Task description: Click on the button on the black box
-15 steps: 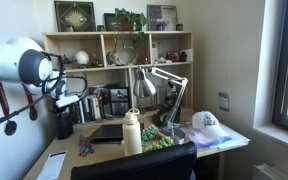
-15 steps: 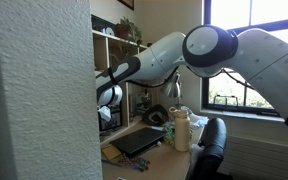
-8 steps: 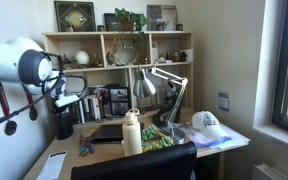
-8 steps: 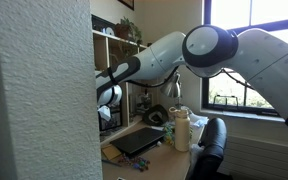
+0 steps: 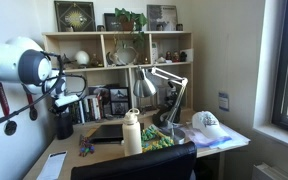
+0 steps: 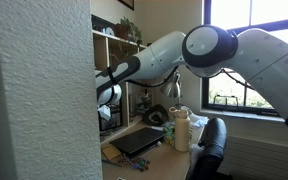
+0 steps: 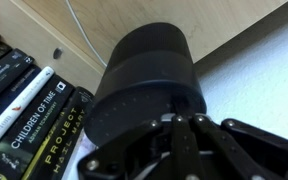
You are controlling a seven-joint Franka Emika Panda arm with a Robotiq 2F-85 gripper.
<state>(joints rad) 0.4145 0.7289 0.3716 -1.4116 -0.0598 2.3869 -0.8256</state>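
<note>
The black box is a small upright dark container at the left end of the desk, beside the books. In the wrist view it fills the middle, rounded and black. My gripper hangs straight above it. In the wrist view my gripper has its two fingers pressed together, with the tips at or on the box's top. I cannot make out the button. My gripper also shows in an exterior view, with the box mostly hidden behind the wall edge.
A row of books stands right next to the box. A flat black slab, a white bottle, a desk lamp and a white cap are on the desk. Shelves rise behind.
</note>
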